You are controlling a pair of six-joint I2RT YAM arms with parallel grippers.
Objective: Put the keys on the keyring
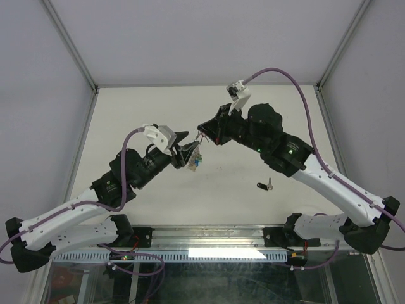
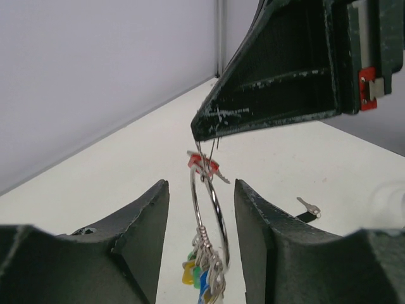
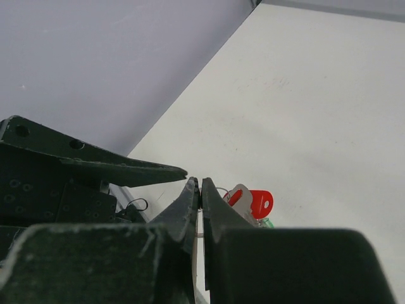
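Note:
The keyring (image 2: 210,212) is a thin silver ring hanging upright, with a bunch of small keys and yellow, green and blue tags (image 2: 201,273) at its bottom. The red-tagged key (image 2: 205,165) sits at its top and also shows in the right wrist view (image 3: 258,202), with a bit of green below it. My right gripper (image 3: 200,185) is shut on the ring's wire from the right. My left gripper (image 2: 201,183) is open, one finger on each side of the ring without touching it (image 1: 188,152). The black-tagged key (image 1: 264,185) lies on the table.
The white table (image 1: 253,114) is bounded by grey walls on the left, back and right. Both arms meet above its middle. The black-tagged key also shows in the left wrist view (image 2: 308,209), to the right of the grippers.

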